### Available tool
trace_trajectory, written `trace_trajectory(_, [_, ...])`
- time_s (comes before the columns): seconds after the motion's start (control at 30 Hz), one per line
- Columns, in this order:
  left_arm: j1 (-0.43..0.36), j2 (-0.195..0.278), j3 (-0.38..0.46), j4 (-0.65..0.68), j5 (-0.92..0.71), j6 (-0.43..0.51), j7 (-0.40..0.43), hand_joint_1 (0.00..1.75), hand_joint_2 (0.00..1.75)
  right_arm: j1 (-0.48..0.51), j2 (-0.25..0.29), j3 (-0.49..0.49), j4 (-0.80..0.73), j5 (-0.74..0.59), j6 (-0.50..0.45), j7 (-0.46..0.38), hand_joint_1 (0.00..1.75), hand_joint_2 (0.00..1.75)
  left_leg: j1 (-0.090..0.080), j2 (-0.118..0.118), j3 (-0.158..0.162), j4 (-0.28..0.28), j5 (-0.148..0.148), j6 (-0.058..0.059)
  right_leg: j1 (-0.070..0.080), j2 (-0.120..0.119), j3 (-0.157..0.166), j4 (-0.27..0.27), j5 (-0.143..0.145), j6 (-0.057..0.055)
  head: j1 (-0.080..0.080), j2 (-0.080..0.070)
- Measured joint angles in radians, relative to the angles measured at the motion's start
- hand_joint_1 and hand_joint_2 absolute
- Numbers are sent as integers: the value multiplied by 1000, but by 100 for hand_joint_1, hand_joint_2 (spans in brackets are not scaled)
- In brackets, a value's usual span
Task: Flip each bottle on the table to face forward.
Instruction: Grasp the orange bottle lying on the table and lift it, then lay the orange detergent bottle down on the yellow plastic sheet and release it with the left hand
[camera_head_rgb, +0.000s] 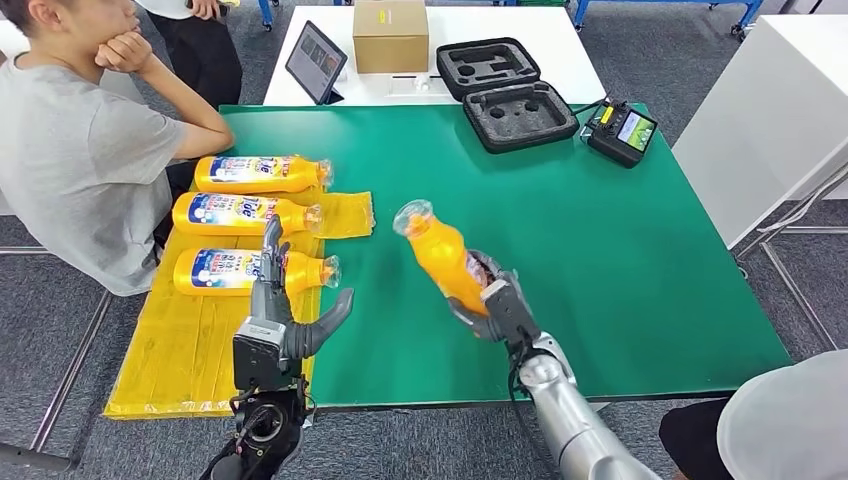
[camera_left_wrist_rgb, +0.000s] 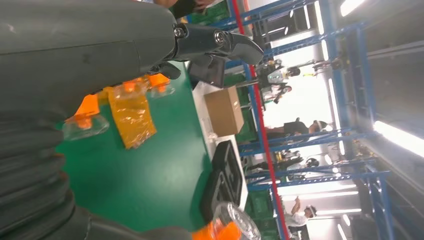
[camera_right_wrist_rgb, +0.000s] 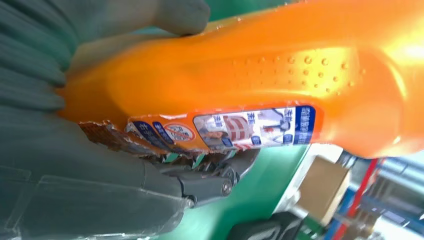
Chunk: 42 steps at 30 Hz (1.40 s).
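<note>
My right hand (camera_head_rgb: 497, 298) grips an orange bottle (camera_head_rgb: 443, 256) by its base and holds it tilted above the green table (camera_head_rgb: 620, 260), clear cap up and to the left. Up close, the right wrist view has the bottle (camera_right_wrist_rgb: 280, 75) with its label strip along the side and my dark fingers (camera_right_wrist_rgb: 210, 182) wrapped under it. Three more orange bottles (camera_head_rgb: 258, 173) (camera_head_rgb: 242, 213) (camera_head_rgb: 240, 271) lie label up on the yellow mat (camera_head_rgb: 190, 340) at the left. My left hand (camera_head_rgb: 280, 320) hovers open over the mat's right edge, just in front of the nearest bottle.
A person (camera_head_rgb: 70, 150) sits at the table's left side, close to the mat. A black foam case (camera_head_rgb: 505, 95), a controller (camera_head_rgb: 622, 131), a tablet (camera_head_rgb: 316, 62) and a cardboard box (camera_head_rgb: 390, 36) are at the far end. Another person's grey sleeve (camera_head_rgb: 790, 420) is at the lower right.
</note>
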Motion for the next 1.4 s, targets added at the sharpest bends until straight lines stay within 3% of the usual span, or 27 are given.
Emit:
trace_trajectory(0.5, [1, -15, 2, 44, 13, -14, -6, 0, 175, 73, 4, 74, -138, -50, -6, 0, 175, 175, 0, -2, -8, 0, 0, 0, -1, -3, -8, 0, 0, 0, 0, 0])
trace_trajectory(0.73, [-2, -51, -6, 131, 27, -60, -6, 0, 175, 116, 2, 139, -243, -105, -28, 0, 175, 175, 0, -3, -10, 0, 0, 0, -1, -3, -10, 0, 0, 0, 0, 0])
trace_trajectory(1.03, [-39, -98, -78, 262, 96, -173, 2, 0, 175, 130, 8, 190, -265, -110, -25, 0, 175, 175, -1, -4, -11, 0, 0, 0, -1, -3, -10, 0, 0, 0, 0, 0])
trace_trajectory(1.4, [-77, -102, -133, 317, 174, -228, 21, 0, 175, 112, 23, 255, -246, -94, -29, 0, 175, 175, 0, -4, -11, 0, 0, 0, -1, -3, -10, 0, 0, 0, 0, 0])
